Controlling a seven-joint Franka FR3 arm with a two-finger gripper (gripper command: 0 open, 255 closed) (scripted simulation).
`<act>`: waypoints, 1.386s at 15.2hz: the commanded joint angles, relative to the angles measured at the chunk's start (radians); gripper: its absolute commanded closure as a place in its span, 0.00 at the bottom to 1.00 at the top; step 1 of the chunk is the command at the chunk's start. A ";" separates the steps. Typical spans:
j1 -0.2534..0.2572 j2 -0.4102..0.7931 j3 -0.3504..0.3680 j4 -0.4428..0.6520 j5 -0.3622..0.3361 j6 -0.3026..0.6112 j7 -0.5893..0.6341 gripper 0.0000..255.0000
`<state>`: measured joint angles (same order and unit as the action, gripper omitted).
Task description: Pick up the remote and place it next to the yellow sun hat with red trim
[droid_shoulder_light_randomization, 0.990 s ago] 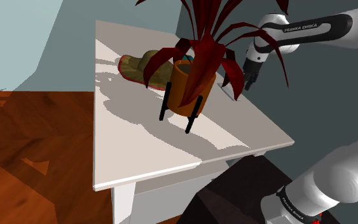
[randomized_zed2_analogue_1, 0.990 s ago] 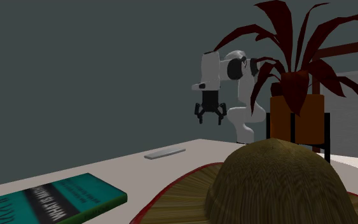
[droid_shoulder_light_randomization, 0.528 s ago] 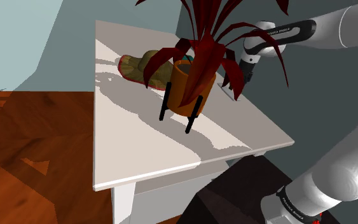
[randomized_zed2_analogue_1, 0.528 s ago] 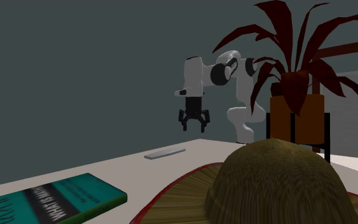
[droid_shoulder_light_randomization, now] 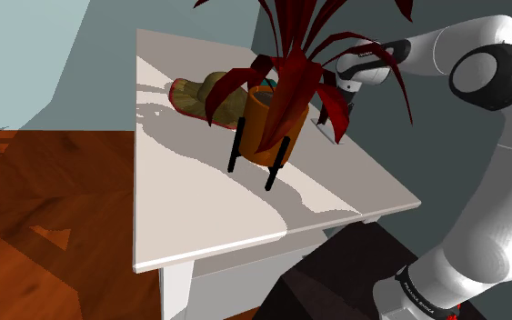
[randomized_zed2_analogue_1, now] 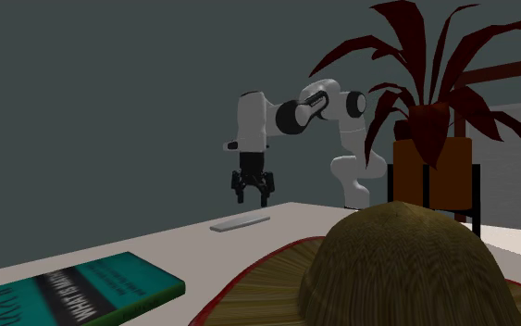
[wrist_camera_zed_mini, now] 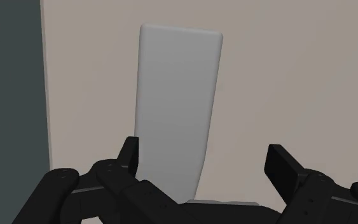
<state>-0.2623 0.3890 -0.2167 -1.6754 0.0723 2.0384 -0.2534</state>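
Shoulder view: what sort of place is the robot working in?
Probably a living room in a home: it has a wooden floor, a white table, and on it a red-leaved potted plant in a black stand.

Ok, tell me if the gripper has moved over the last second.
Yes. In the second exterior view the gripper has swung left, away from the orange plant pot, and dropped towards the grey remote.

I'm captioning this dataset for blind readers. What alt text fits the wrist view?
A plain grey remote lies flat on a pale table, close to the table's edge. The open black gripper is above it, fingers apart.
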 commanded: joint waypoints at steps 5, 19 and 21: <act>-0.035 0.120 0.000 0.105 0.036 0.022 -0.009 0.00; -0.037 0.145 0.003 0.081 0.043 0.071 -0.013 1.00; -0.037 0.145 0.003 0.081 0.043 0.072 -0.013 1.00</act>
<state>-0.2996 0.5343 -0.2133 -1.5945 0.1151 2.1100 -0.2662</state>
